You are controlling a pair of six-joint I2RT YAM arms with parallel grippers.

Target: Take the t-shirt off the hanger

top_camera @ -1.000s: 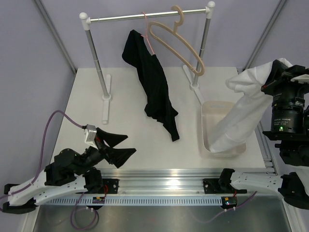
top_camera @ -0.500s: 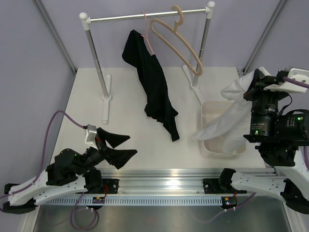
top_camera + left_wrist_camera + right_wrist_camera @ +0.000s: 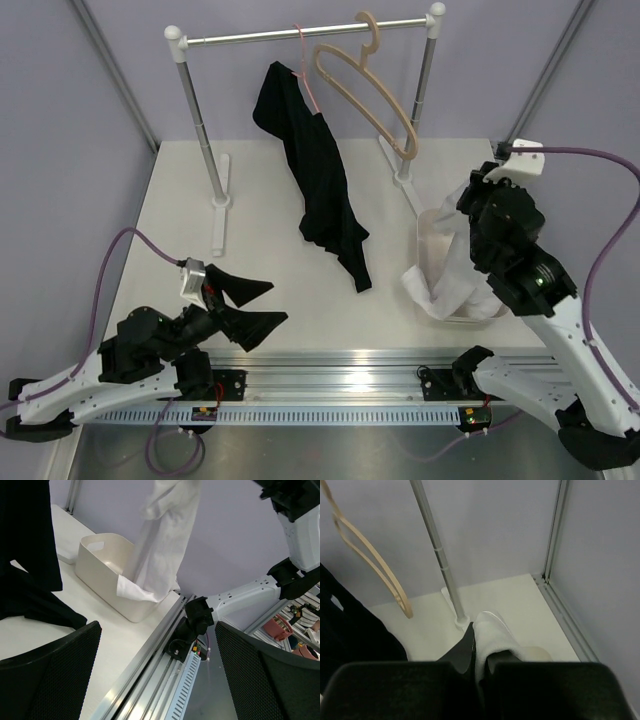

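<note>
- The right end effector (image 3: 480, 652) is clenching the white t-shirt (image 3: 437, 283), which is draping over a white bin (image 3: 97, 572).
- The wooden hanger (image 3: 372, 100) is hanging from the rail (image 3: 260, 38), apart from the t-shirt.
- The left end effector (image 3: 272, 303) is hovering released above the surface (image 3: 250, 250).

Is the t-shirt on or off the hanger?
Off: the hanger hangs bare on the rail, while the t-shirt droops from the right gripper over the bin.

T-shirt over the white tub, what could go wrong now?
1. The right gripper pinches the t-shirt above the tub, but a fold hangs over the near rim. Once let go, the t-shirt may slide onto the table.
2. If the arm pulls sideways, the cloth could drag or tip the tub.
</note>
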